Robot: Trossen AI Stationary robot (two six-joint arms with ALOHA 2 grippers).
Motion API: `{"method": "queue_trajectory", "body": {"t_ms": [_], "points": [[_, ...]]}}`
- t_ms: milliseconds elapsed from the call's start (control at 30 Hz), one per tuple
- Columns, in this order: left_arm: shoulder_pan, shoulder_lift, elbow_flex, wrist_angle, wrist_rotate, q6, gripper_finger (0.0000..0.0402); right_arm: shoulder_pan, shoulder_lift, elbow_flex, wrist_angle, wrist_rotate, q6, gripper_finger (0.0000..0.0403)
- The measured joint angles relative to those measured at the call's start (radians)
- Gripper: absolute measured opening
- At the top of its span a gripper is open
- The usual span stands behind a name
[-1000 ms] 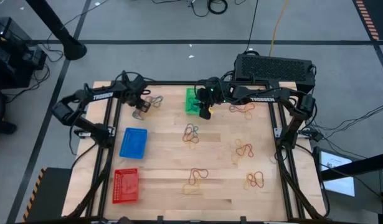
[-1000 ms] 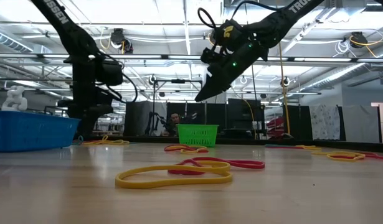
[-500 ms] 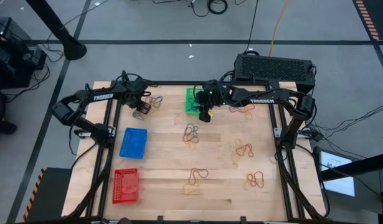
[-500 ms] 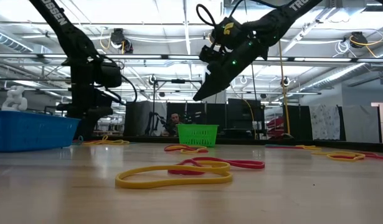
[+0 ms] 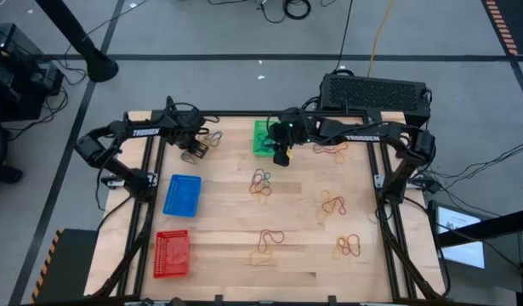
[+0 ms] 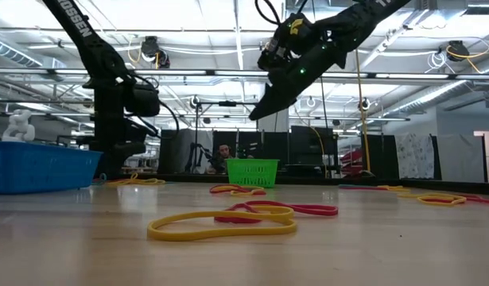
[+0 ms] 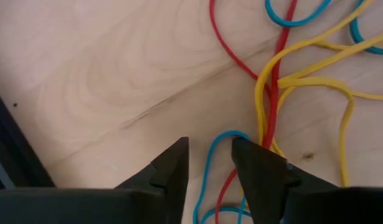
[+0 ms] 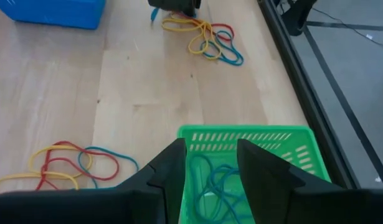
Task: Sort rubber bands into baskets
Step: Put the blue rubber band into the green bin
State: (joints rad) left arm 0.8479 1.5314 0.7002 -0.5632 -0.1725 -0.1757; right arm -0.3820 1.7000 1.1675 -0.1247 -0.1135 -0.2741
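Since a second ago, both arms are shifting only slightly: the left gripper [image 5: 193, 150] is settling lower onto its pile while its fingers draw inward, and the right gripper [image 5: 281, 155] is rising a little beside the green basket [image 5: 261, 138].

On the far left, the left gripper's jaws are standing narrowly apart over a tangle of rubber bands [image 7: 284, 74], straddling a blue loop [image 7: 207, 168] beside red and yellow strands, probably so one colour can be pinched out alone.

Nearer on that side, the blue basket [image 5: 182, 195] and red basket [image 5: 172, 253] are waiting.

At far centre, the right gripper's jaws are gaping with nothing between them, poised above the green basket, where thin blue-green loops [image 8: 211, 180] are already lying, which suggests a drop just made.

Further clusters [image 5: 261, 182] are lying scattered across the middle and right of the table [image 5: 218, 221].
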Motion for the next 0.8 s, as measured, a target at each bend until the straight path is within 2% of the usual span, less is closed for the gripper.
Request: {"method": "queue_trajectory", "body": {"t_ms": [233, 467, 800], "points": [[0.0, 0.001, -0.001, 0.011, 0.034, 0.027, 0.0012, 0.01, -0.028, 0.0, -0.024, 0.0, 0.0, 0.0137], [-0.005, -0.03, 0.036, -0.02, 0.013, 0.066, 0.0004, 0.024, -0.033, 0.0, -0.031, 0.003, -0.001, 0.0137], [-0.06, -0.255, 0.067, -0.012, 0.035, 0.08, 0.0003, 0.027, -0.033, 0.0, -0.011, 0.003, -0.023, 0.0137]]}}
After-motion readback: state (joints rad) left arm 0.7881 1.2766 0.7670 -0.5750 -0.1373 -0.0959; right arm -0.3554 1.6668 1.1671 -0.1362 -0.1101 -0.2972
